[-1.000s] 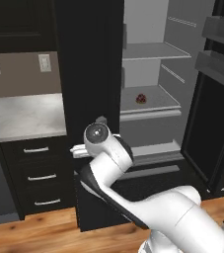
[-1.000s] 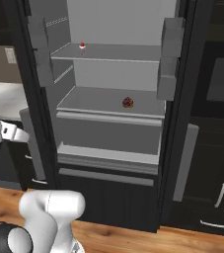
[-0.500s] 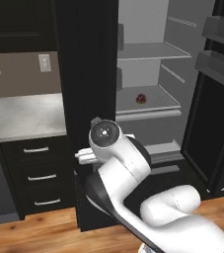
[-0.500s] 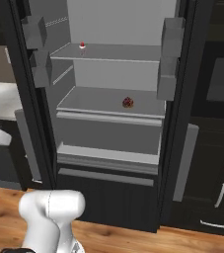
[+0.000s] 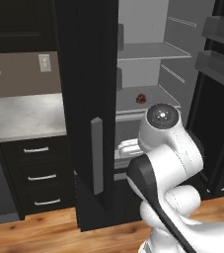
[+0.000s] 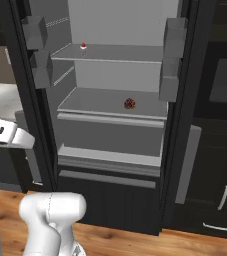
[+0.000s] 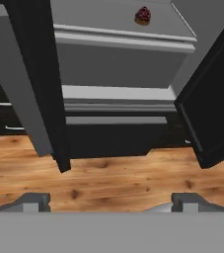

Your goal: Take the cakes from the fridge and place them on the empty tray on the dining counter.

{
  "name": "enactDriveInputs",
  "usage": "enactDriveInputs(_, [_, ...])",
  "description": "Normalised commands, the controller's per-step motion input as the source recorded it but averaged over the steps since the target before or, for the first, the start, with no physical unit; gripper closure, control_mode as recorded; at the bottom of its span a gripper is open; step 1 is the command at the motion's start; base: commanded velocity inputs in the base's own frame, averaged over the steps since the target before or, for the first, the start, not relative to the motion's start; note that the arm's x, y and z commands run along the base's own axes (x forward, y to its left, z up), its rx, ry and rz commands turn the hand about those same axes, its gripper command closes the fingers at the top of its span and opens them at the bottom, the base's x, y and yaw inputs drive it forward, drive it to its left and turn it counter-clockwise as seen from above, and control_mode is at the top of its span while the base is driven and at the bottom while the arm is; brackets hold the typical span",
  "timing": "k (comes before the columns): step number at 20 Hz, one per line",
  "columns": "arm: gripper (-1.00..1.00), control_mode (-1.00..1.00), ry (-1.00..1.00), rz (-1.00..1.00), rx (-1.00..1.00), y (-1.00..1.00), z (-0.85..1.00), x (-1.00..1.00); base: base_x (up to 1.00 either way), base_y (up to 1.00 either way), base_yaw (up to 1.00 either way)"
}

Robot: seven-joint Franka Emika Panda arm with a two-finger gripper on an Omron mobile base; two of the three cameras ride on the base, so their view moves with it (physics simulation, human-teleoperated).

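So basically no cake's been moved yet. The fridge stands with both doors open, one cake on the middle shelf and another cake on the shelf above. The pincer is spread wide, empty, well above the floor.

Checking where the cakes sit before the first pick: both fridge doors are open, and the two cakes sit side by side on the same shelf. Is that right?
Not quite. The fridge doors are open, but the cakes are on different shelves: one cake on the upper shelf, the other cake on the shelf below, as the right base view shows.
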Motion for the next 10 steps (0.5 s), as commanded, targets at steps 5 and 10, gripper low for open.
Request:
enactDriveInputs(5, [-1.00,-1.00,0.00,0.17,-0.01,-1.00,0.00,-0.04,0.00,0.00,0.00])
enactDriveInputs(10, [-1.00,-1.00,0.01,0.00,0.01,-0.60,0.00,0.00,0.00,0.00,0.00])
